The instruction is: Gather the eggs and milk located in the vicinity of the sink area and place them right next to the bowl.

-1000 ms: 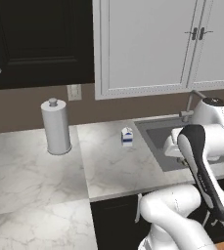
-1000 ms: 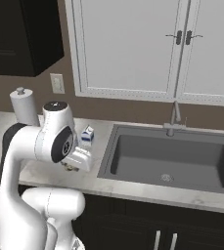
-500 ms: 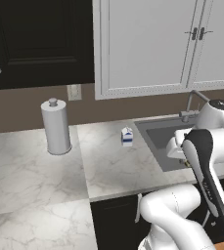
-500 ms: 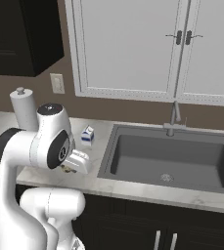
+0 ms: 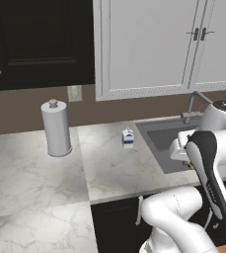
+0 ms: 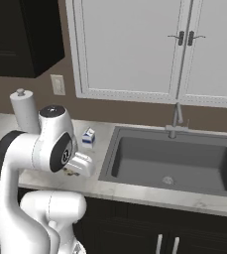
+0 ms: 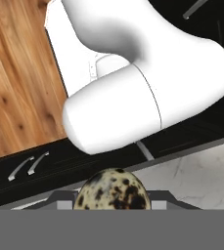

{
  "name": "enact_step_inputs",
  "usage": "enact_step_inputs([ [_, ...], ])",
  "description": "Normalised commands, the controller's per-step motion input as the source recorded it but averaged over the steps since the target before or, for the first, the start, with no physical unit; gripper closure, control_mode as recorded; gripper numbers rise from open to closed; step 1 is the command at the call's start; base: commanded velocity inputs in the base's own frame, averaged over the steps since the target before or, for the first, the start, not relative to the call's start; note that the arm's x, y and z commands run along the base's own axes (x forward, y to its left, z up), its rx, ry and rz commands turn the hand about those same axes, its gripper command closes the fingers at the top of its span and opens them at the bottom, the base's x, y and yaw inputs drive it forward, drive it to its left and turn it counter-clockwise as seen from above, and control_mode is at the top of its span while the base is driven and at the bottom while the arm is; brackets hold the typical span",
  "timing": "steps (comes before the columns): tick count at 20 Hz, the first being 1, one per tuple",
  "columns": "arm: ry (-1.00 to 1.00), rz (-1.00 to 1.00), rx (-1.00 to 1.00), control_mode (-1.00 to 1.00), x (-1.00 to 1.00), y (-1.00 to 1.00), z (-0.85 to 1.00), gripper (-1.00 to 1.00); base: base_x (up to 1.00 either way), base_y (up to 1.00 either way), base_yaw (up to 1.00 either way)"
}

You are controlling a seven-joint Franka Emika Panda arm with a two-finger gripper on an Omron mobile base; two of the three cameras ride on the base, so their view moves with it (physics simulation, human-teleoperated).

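1. Hand (image 7: 112, 207) is clenched on a speckled egg (image 7: 112, 190): pale shell with dark brown blotches, seated between the two dark fingertips at the bottom of the hand view.
2. In the right base view the hand (image 6: 71, 172) sits tucked under the white wrist block, low against the arm's body, above the front edge of the counter (image 6: 105, 187); a small brownish speck shows beneath it. Jaws themselves too hidden there to read.
3. Left base view: the wrist hangs near the front left corner of the sink (image 5: 166, 141), with a small yellowish bit at its underside.
4. Milk (image 5: 128, 138) stands upright on the counter (image 5: 109, 168), just left of the sink, well apart from the hand. Same carton in the right base view (image 6: 88, 137), near the sink's (image 6: 174, 163) back left corner, blue band on its front.
5. Paper-towel roll (image 5: 56, 128) upright on the counter, further left of the milk, by the wall; also seen behind the arm (image 6: 25, 110).
6. Faucet (image 6: 175, 119) at the sink's back rim; round drain in the basin floor.
7. Hand view looks past the egg to dark cabinet fronts, wood floor (image 7: 15, 83) and a strip of marble counter.
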Motion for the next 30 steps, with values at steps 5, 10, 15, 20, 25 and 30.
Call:
enact_step_inputs([
  [5,0.0,0.0,0.0,1.0,0.0,0.0,0.0,1.0,0.0,-0.65,0.03],
  [10,0.0,0.0,0.0,1.0,0.0,0.0,0.0,1.0,0.0,-0.95,0.06],
  [15,0.0,0.0,0.0,1.0,0.0,0.0,0.0,1.0,0.0,-0.97,0.07],
  [20,0.0,0.0,0.0,1.0,0.0,0.0,0.0,1.0,0.0,-0.98,0.07],
  [25,0.0,0.0,0.0,1.0,0.0,0.0,0.0,1.0,0.0,-0.9,0.06],
  [30,0.0,0.0,0.0,1.0,0.0,0.0,0.0,1.0,0.0,-0.83,0.05],
])
